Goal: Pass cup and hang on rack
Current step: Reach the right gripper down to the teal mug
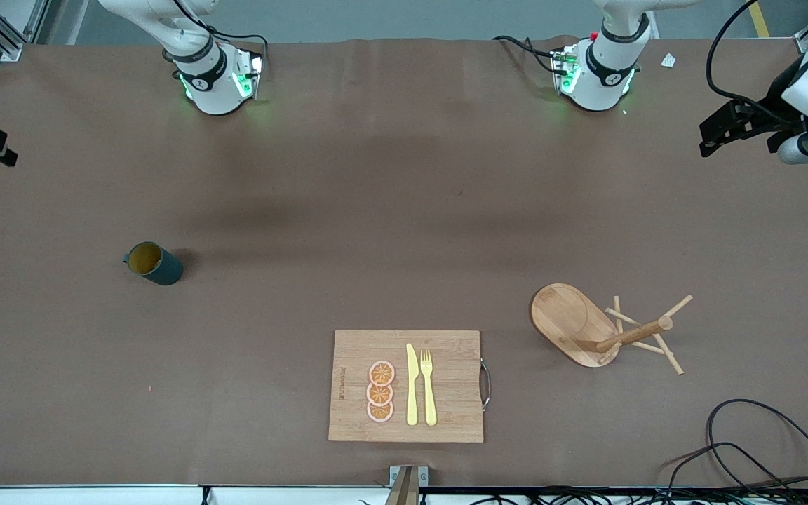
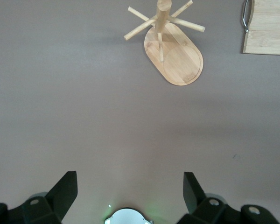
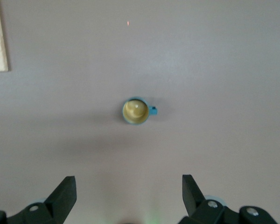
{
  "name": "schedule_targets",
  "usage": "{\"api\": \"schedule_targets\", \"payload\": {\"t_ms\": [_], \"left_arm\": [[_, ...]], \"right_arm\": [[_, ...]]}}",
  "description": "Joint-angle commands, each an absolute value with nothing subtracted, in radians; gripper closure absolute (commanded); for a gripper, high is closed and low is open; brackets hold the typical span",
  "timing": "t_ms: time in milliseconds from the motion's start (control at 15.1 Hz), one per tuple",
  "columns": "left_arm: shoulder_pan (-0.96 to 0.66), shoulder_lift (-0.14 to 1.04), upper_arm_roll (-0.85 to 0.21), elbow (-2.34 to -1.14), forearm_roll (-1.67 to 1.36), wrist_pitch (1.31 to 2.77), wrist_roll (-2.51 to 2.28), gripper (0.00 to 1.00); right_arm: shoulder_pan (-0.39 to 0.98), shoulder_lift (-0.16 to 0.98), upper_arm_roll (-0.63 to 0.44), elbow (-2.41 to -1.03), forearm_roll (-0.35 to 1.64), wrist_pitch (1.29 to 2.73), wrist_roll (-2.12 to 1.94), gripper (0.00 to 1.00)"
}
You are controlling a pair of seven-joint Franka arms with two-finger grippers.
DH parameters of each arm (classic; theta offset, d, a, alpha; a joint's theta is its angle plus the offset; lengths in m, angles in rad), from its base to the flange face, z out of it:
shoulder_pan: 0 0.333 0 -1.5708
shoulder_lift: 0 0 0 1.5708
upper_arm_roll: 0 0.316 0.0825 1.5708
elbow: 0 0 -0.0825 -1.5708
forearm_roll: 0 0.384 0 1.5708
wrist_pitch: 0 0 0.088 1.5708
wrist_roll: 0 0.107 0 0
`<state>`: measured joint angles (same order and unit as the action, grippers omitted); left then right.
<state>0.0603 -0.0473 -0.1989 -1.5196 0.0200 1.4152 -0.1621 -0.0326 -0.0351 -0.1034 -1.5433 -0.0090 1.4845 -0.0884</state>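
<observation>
The cup [image 1: 153,263] stands upright on the brown table [image 1: 376,210], toward the right arm's end of it, well apart from the cutting board [image 1: 446,414] and farther from the front camera than the board. Its mouth faces up and shows the mustard-yellow inside, and its small handle sticks out from the side turned away from the board. No gripper touches it.

The right gripper [image 3: 129,193] hangs high over the table, above the part between the cup and the right arm's base. Its two fingers [image 3: 65,192] are spread wide and nothing is between them. In the right wrist view the cup [image 3: 136,111] is seen from above, well below the fingers.

The cutting board lies near the table edge closest to the front camera, about in the middle of the table. On it lie three orange slices [image 1: 380,392] in a row, and just beside them a yellow knife [image 1: 412,384] and a yellow fork [image 1: 428,386].

The rack [image 1: 590,330] stands toward the left arm's end of the table, near the cutting board but apart from it. Its post rises from the oval base and its thin pegs are bare.

The left gripper [image 2: 130,193] is high over the table, above the part between the rack [image 2: 173,51] and the left arm's base. Its fingers [image 2: 194,191] are also wide apart and empty.
</observation>
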Motion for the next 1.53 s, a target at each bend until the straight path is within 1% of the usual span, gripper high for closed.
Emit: {"api": "schedule_targets", "payload": {"t_ms": [0,133,399,532,797,997,1130,1395,1462], "left_arm": [[0.058,-0.034,-0.202,-1.496,0.008,1.411,-0.17,0.0],[0.058,-0.034,-0.202,-1.494,0.008,1.411,-0.17,0.0],[0.06,-0.034,-0.202,-1.494,0.008,1.411,-0.17,0.0],[0.06,-0.034,-0.202,-1.488,0.006,1.411,-0.17,0.0],[0.06,-0.028,-0.202,-1.486,0.006,1.42,-0.17,0.0],[0.064,-0.028,-0.202,-1.485,0.008,1.422,-0.17,0.0],[0.063,-0.028,-0.201,-1.486,0.008,1.424,-0.17,0.0],[0.064,-0.028,-0.201,-1.486,0.008,1.425,-0.17,0.0],[0.064,-0.028,-0.202,-1.486,0.008,1.425,-0.17,0.0]], "right_arm": [[-0.066,0.063,-0.094,-1.539,-0.011,1.531,-0.094,0.0],[-0.09,0.145,-0.094,-1.534,-0.003,1.592,-0.103,0.0],[-0.095,0.225,-0.092,-1.557,0.005,1.637,-0.276,0.0],[-0.098,0.226,-0.091,-1.655,0.006,1.733,-0.336,0.0],[-0.164,0.225,-0.091,-1.909,0.096,2.027,-0.595,0.0],[-0.17,0.227,-0.091,-2.044,0.101,2.204,-0.68,0.0],[-0.16,0.235,-0.087,-2.101,0.101,2.279,-0.722,0.0],[-0.147,0.293,-0.084,-2.112,0.109,2.33,-0.796,0.0],[-0.14,0.307,-0.084,-2.111,0.11,2.335,-0.796,0.04]]}}
